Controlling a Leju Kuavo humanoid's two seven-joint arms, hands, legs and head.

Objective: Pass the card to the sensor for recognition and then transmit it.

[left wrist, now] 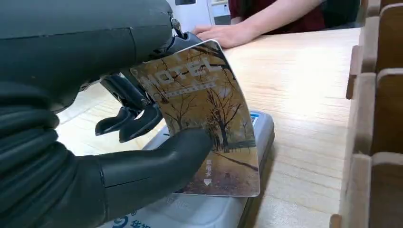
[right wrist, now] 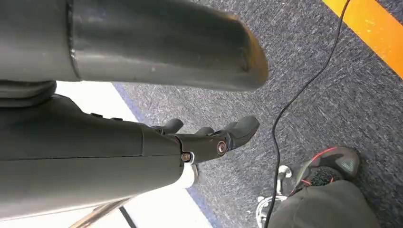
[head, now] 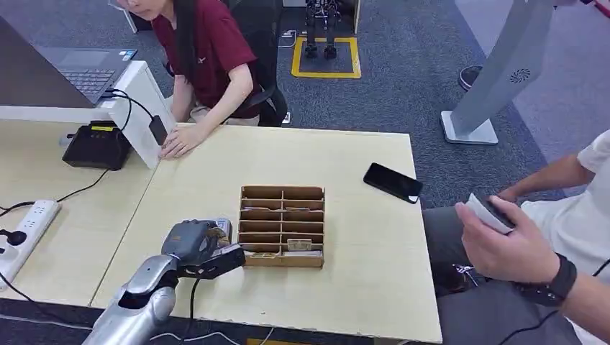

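My left hand holds a brown hotel card with a tree picture, pinched between the thumb and the fingers behind it. The card stands tilted just above a white-grey card sensor that lies on the pale wooden table. In the head view the sensor peeks out from behind the hand, beside the wooden slotted card box. My right hand hangs over grey carpet with its fingers stretched out and nothing in them.
A black phone lies right of the box. A seated person at the right holds cards. Another person's hand rests on the far table edge. A power strip and a black terminal sit on the left desk.
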